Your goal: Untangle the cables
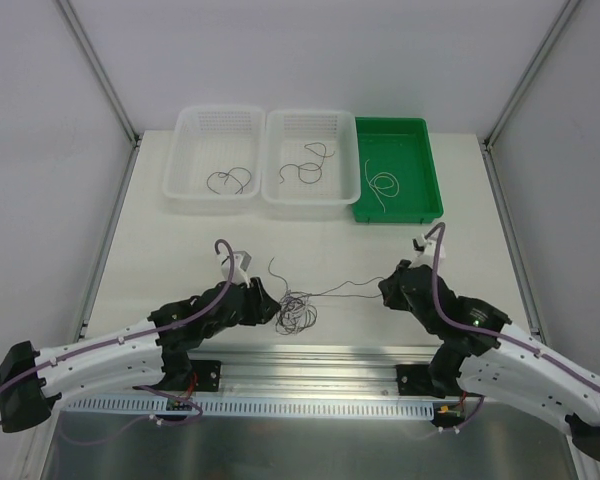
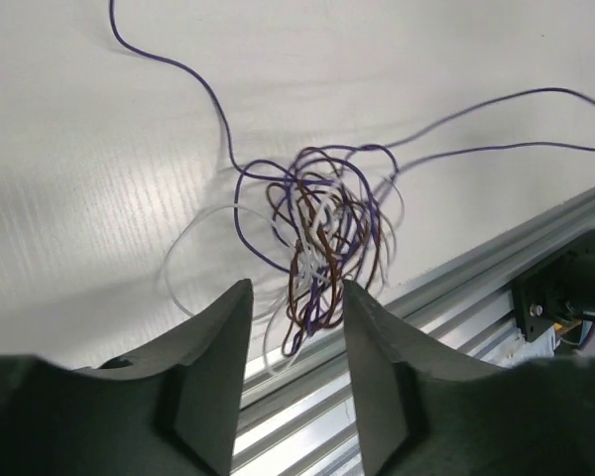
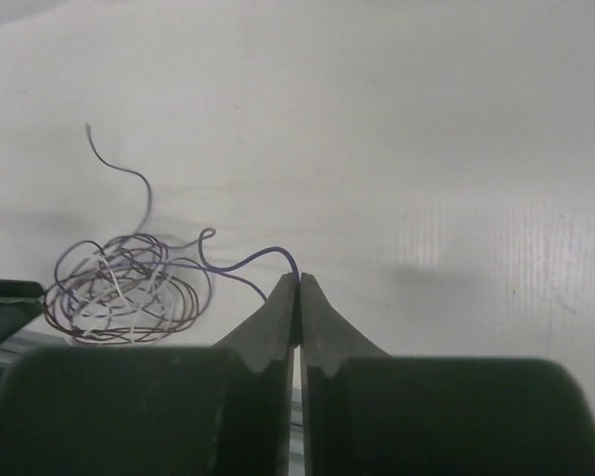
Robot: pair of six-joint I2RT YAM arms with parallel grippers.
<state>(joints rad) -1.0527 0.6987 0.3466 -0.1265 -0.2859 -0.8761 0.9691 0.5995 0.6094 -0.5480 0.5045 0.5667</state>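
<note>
Just 1 clump of cables (image 1: 298,313), 3 trays (image 1: 310,204); right claw (image 3: 297,283) pinches 1 strand (image 3: 248,260).

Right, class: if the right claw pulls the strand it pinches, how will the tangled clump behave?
Probably floppy and light: the clump is thin wire in loose curls. It may drag whole behind the dark strand in the right claw, since the left claw stands open.
</note>
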